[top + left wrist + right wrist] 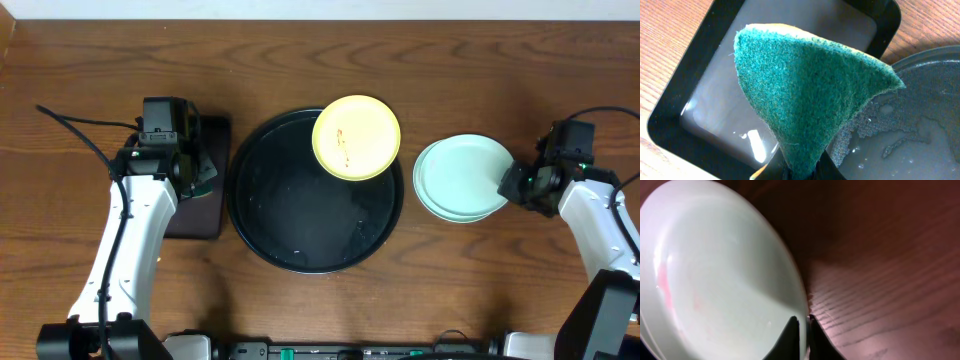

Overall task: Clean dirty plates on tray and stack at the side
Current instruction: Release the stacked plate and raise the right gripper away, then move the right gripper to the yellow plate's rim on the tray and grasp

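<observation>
Looking at the overhead: the round black tray [262, 235] sits mid-counter. The yellow plate [356, 137] lies on the tray's rim toward the far edge and right end, with a reddish smear on its face. The two mint plates are off the tray, stacked on the wood toward the right end; the upper mint plate [462, 172] sits slightly askew on the lower mint plate [437, 207]. The right gripper [512, 184] is at the stack's right rim. The left gripper [201, 173] hangs over the rectangular tray [203, 218], just left of the round one.

Left wrist: the jaws are pinched on the green sponge [810, 100], which fans out wide and has a yellow backing edge on top. Below it is the rectangular tray with a water film, and the wet round tray lies to the right.

Right wrist: the right gripper is nearly pressed together, nipping the rim of the upper mint plate. There are faint pink smears on the plate's face. The lower rim is just visible at bottom left.
</observation>
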You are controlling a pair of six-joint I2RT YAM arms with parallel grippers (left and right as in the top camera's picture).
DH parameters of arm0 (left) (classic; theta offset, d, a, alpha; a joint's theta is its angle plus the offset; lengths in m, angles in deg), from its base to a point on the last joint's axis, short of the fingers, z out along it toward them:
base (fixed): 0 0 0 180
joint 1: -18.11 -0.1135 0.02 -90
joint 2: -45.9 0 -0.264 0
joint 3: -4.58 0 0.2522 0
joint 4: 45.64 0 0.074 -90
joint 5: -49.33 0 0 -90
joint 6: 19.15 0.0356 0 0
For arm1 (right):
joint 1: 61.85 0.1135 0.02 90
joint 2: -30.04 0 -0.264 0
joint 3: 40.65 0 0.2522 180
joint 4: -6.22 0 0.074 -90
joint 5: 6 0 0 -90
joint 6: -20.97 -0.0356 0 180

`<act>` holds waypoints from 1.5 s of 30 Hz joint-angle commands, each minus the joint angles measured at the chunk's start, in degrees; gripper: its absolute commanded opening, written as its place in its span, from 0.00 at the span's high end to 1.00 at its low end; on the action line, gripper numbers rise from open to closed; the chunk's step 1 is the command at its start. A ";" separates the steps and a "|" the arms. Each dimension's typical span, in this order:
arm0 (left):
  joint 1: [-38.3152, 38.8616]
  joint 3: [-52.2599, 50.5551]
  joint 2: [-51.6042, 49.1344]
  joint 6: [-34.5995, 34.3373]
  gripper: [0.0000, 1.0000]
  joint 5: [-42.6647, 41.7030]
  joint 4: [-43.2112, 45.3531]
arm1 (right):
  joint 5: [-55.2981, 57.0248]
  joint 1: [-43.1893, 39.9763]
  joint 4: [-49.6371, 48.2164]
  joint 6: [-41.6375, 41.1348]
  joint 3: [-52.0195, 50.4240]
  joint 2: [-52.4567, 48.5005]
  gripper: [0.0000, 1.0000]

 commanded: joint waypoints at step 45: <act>-0.20 0.94 -0.15 -0.50 0.93 0.90 -0.15 | -19.39 22.82 17.75 20.92 58.14 -44.89 0.56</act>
